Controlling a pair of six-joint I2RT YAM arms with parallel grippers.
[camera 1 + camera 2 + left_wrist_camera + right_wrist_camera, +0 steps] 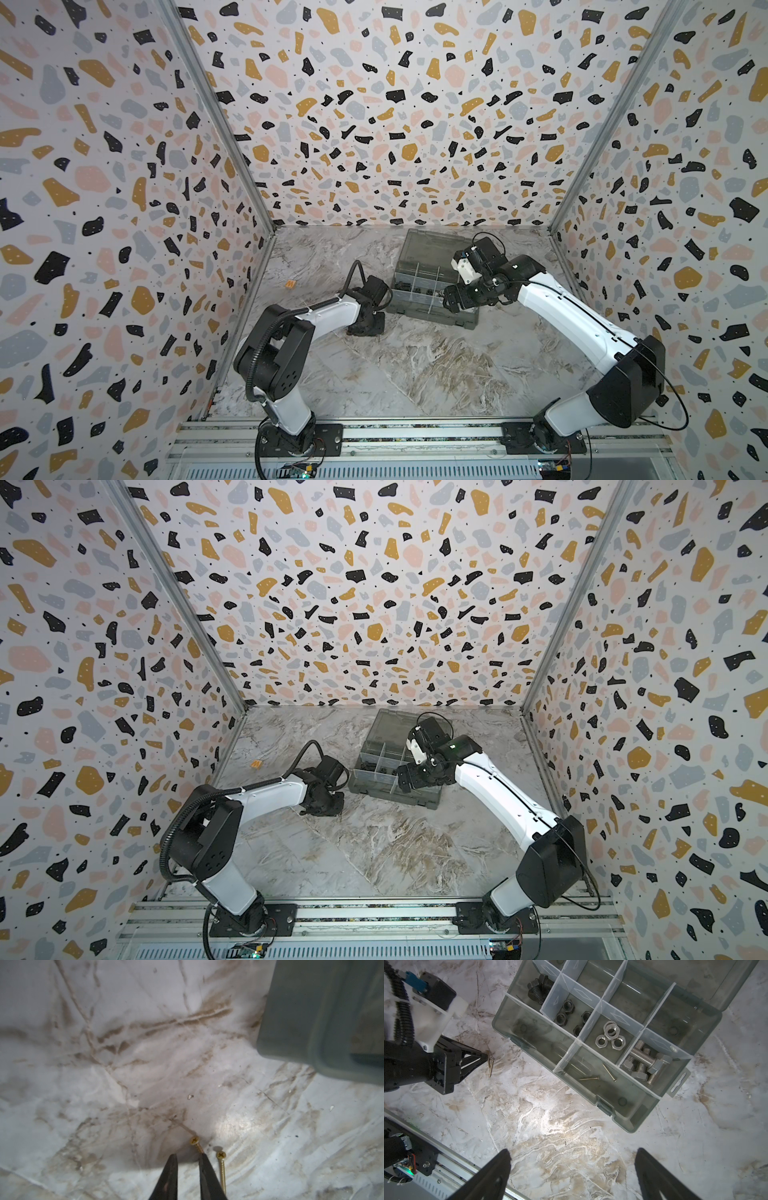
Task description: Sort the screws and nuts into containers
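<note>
Two brass screws (195,1142) (221,1165) lie side by side on the marble table. My left gripper (188,1155) is down at them, its jaws a narrow gap apart with bare table between. One screw's shaft runs under a fingertip (204,1159); the other lies just outside it. The smoky-grey organiser box (629,1118) stands open nearby, also in both top views (432,320) (395,798). Its containers hold black bolts (538,989), black nuts (571,1016), silver nuts (609,1035), silver bolts (643,1061) and two brass screws (588,1078). My right gripper (573,1153) hangs open and empty above the table near the box.
The box lid (432,245) lies flat toward the back wall. A small orange piece (290,284) sits at the left of the table. Patterned walls close three sides, and a metal rail (415,432) runs along the front edge.
</note>
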